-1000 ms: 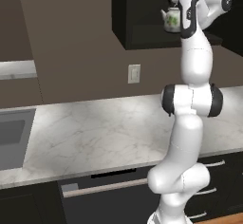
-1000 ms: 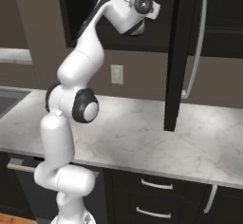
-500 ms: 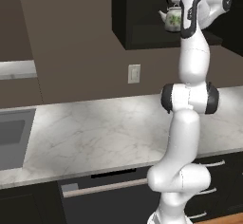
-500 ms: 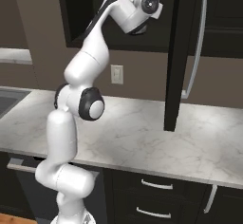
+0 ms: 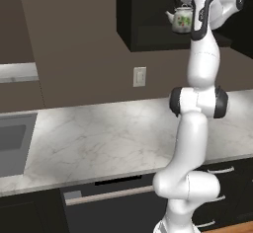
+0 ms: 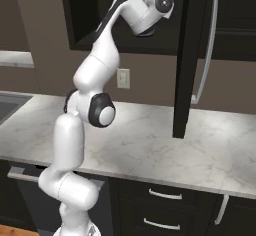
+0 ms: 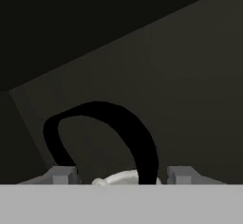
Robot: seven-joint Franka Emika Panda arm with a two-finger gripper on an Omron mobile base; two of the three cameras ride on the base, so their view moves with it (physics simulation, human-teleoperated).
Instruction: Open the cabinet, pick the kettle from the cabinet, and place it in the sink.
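The cabinet (image 6: 195, 55) stands open, its door swung out edge-on toward the right base camera with the long silver bar handle on its far face, so the first step looks done; the lift and the carry to the sink (image 5: 15, 143) are still ahead. The kettle (image 5: 181, 19) sits on the cabinet's shelf at about one o'clock in the left base view, its spout pointing left, just beside the arm's wrist. In the hand view the gripper (image 7: 122, 174) has its two grey fingertips at either side of the black arched handle, with the white lid rising at six o'clock between them. The jaws stand apart with a clear gap to the handle on the right side; whether the left tip touches it I cannot tell, so I judge the kettle not yet gripped. The left base view gives the kettle's body and the sink at nine o'clock, well apart along the marble bench (image 5: 108, 138). The right base view has the wrist in front of the kettle but shows the door's position plainly.
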